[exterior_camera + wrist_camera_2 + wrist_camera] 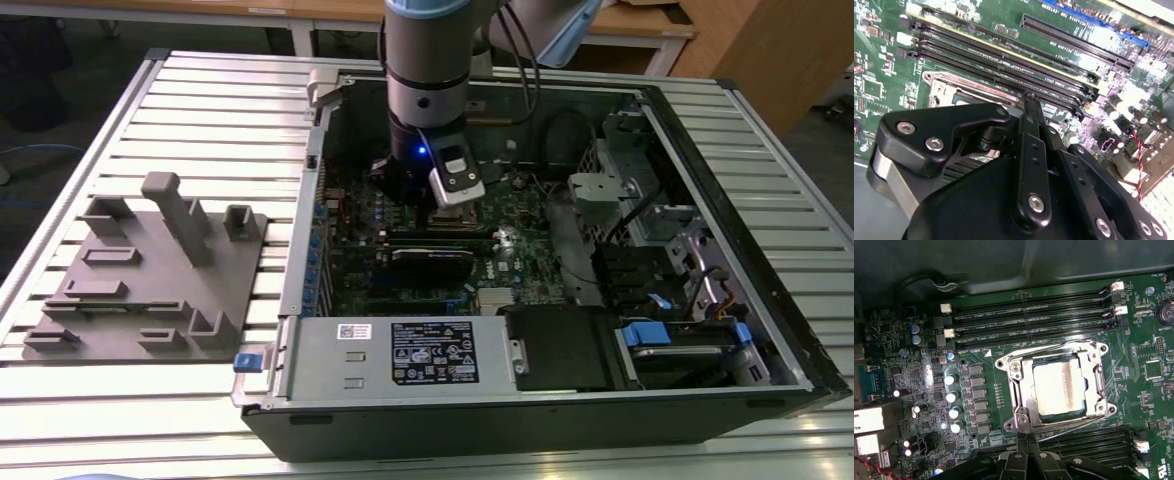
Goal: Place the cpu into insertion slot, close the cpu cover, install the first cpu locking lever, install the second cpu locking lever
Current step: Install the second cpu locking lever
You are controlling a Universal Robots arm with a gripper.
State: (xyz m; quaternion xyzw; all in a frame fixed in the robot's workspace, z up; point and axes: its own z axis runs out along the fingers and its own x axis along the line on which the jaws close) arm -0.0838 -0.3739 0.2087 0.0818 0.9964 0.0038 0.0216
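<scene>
In the first wrist view the small flat square silver-grey cpu (1060, 389) already lies in the square metal-rimmed insertion slot (1016, 390) near the middle of the green motherboard (979, 340). The thin silvery cpu cover (1095, 374) is folded down around it, its cut-out framing the chip. Thin wire locking levers (1074, 424) run along the socket's sides (whether each is hooked home I cannot tell), so latching looks like what remains. The black gripper (1027, 441) hangs just beside the socket's edge, jaws together on nothing. The open black computer case (747, 200) holds the board.
</scene>
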